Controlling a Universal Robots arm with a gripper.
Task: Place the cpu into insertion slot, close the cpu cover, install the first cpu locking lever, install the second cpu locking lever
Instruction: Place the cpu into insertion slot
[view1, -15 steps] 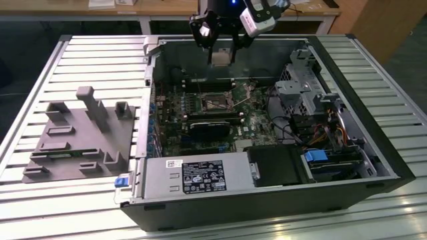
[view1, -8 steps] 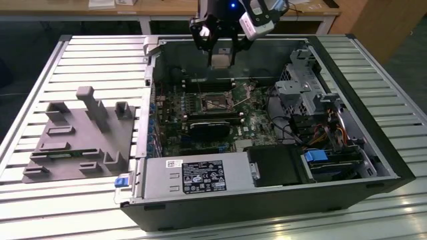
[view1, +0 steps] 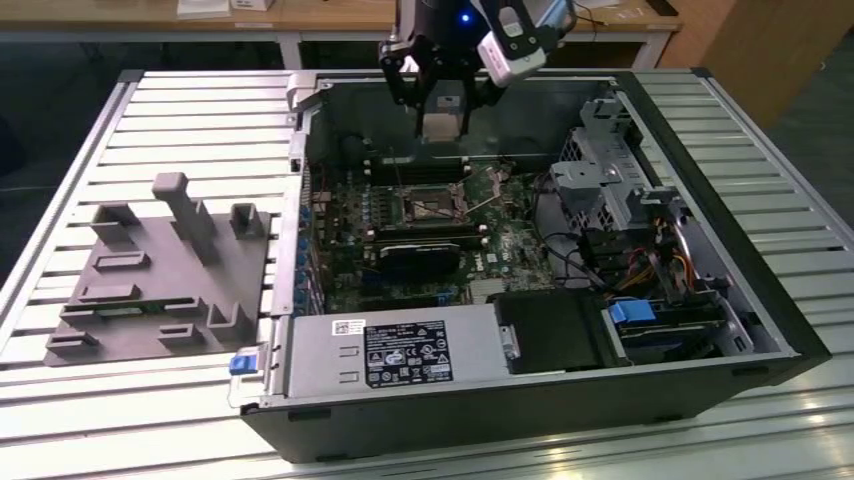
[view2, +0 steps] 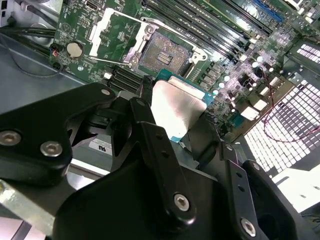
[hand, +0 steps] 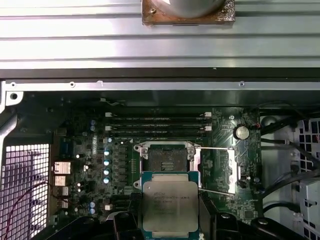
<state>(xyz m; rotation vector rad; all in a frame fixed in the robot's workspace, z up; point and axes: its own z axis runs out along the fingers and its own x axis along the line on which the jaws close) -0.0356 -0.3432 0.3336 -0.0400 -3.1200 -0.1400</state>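
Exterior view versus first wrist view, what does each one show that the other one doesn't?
Exterior view: the grey fixture beside the case, and the power supply. First wrist view: the coin battery and the open cover beside the slot. Shared: the gripper holding the cpu, the empty slot, and the memory slots.

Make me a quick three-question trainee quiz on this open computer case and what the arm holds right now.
1. True or false: the black gripper holds the flat square silvery-topped cpu.
2. The thin silvery metal cpu cover is: A) flipped open, B) shut.
3. Fill in: the small square dark insertion slot is ____ of any chip.
Key: 1 true; 2 A; 3 empty.
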